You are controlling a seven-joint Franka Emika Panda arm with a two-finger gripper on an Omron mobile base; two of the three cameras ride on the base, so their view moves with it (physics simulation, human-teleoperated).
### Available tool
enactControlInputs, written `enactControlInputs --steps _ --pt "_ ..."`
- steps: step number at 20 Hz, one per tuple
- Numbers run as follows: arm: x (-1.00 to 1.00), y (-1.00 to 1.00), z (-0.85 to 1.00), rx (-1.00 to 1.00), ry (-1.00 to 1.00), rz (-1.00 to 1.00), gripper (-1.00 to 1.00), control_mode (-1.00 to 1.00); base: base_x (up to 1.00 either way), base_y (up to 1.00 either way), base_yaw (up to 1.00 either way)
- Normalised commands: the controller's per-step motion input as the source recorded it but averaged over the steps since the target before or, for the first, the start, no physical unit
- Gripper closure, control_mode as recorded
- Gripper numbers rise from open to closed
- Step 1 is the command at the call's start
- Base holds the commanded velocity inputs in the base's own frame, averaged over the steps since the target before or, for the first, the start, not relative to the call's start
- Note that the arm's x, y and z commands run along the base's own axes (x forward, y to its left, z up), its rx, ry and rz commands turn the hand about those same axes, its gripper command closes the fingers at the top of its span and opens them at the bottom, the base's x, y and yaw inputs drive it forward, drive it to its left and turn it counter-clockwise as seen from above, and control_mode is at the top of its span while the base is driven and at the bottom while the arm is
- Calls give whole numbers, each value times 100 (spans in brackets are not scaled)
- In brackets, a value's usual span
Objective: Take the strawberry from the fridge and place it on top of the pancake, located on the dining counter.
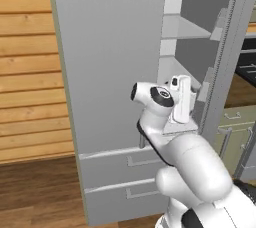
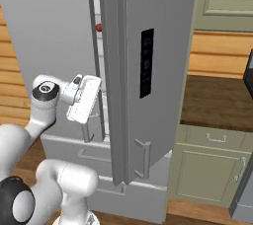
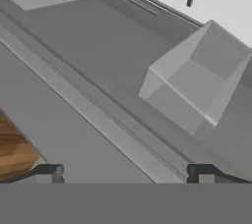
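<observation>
Gripper (image 2: 88, 129) at the fridge (image 1: 115, 72), jaws spread wide and holding nothing, poised in the gap by the swung-out door (image 2: 148, 71), apparently to push it further open. The strawberry (image 2: 99, 27) sits on a shelf well above the hand. The opening is narrow, hemmed by the door's edge and a door bin (image 3: 197, 85), so the climb looks tight.

Arm is reaching forward with elbow bent; gripper (image 3: 125, 173) is standing with jaws wide apart, holding nothing.
</observation>
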Motion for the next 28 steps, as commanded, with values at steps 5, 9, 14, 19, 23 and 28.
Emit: enactControlInputs --steps 5,9,14,19,23,28 --pt "12 -81 3 -1 0 0 -100 -100 0 0 0" --pt "-8 -90 2 0 0 0 -100 -100 0 0 0" --pt "-37 -90 8 0 -1 -1 -100 -100 0 0 0" --pt "-41 -100 14 3 -9 -1 -100 -100 0 0 0" --pt "-27 -100 17 6 -14 0 -100 -100 0 0 0" --pt "-23 -72 27 10 -14 0 -100 -100 0 0 0"
